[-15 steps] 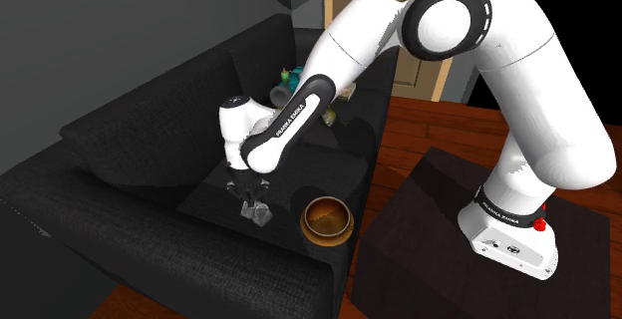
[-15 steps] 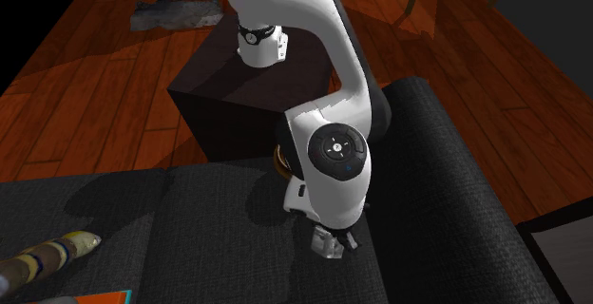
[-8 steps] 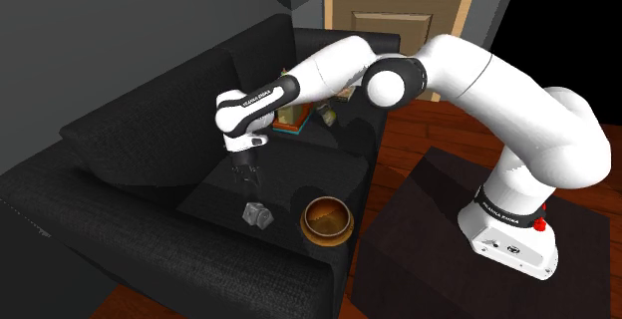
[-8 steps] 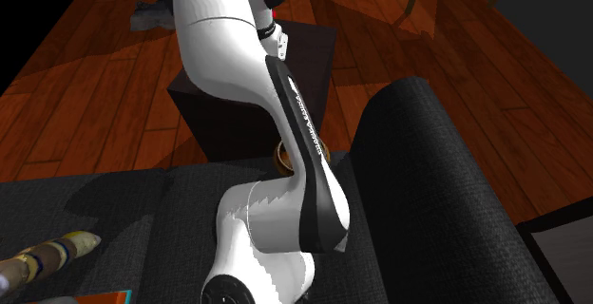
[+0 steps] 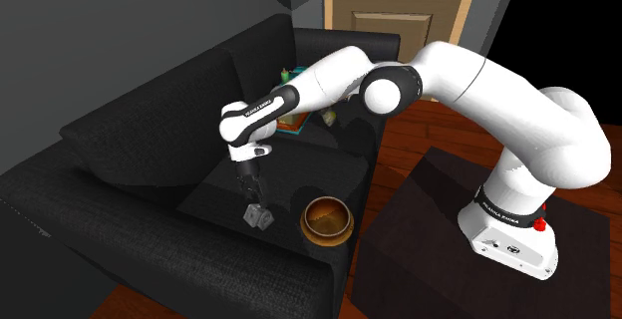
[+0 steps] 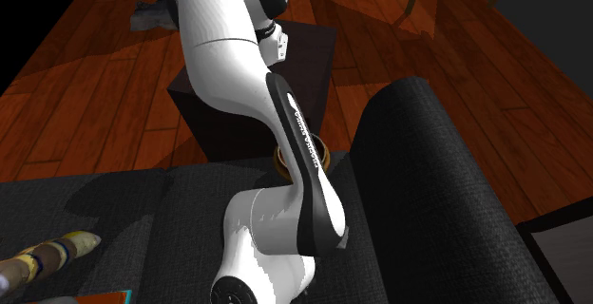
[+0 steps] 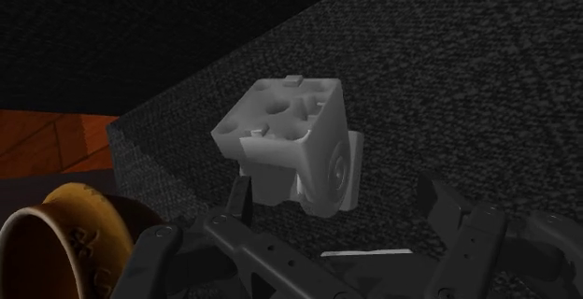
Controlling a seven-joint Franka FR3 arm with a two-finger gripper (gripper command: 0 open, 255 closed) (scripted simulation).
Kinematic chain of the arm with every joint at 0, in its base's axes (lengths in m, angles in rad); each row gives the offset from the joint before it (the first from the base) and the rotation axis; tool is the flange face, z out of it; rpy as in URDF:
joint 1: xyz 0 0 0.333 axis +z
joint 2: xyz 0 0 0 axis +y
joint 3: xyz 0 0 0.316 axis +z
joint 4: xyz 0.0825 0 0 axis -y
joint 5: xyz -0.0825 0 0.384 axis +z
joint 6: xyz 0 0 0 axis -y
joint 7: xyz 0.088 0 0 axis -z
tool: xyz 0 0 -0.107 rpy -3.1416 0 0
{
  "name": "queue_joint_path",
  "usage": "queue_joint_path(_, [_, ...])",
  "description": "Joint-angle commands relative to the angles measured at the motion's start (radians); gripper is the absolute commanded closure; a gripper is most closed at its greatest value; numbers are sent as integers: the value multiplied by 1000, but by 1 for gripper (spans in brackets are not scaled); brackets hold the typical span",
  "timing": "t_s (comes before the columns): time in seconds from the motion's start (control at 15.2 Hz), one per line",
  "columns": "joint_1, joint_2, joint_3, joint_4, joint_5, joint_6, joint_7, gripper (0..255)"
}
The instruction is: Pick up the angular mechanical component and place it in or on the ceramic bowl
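One dark sofa (image 5: 150,138) serves as the work surface, its seat carrying both task things; one white arm (image 5: 468,78) reaches over from the stand (image 5: 399,237), bent downward so that its one tool (image 5: 249,189) hangs just above the target, apparently aligning for a grasp; one brown bowl (image 5: 327,219) stands mouth-up near the seat's front edge, ready to receive; one grey angular component (image 5: 258,214) lies just beside it, ungrasped; two fingers (image 7: 453,218) stand spread, released.

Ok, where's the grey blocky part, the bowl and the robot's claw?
Grey part (image 7: 280,110), wrist view, its holed top face.
Bowl (image 5: 326,219), shoulder view, its bare inside.
Gripper (image 5: 250,197), shoulder view, between its fingertips.
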Motion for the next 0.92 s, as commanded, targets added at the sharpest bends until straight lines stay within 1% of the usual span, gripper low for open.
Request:
queue_joint_path(0.0, [-1, -2, 0, -9, 1, 7, -1, 0])
queue_joint_path(0.33, [-1, -2, 0, -9, 1, 7, -1, 0])
queue_joint_path(0.4, [-1, -2, 0, -9, 1, 7, -1, 255])
queue_joint_path(0.86, [-1, -5, 0, -6, 1, 2, 1, 255])
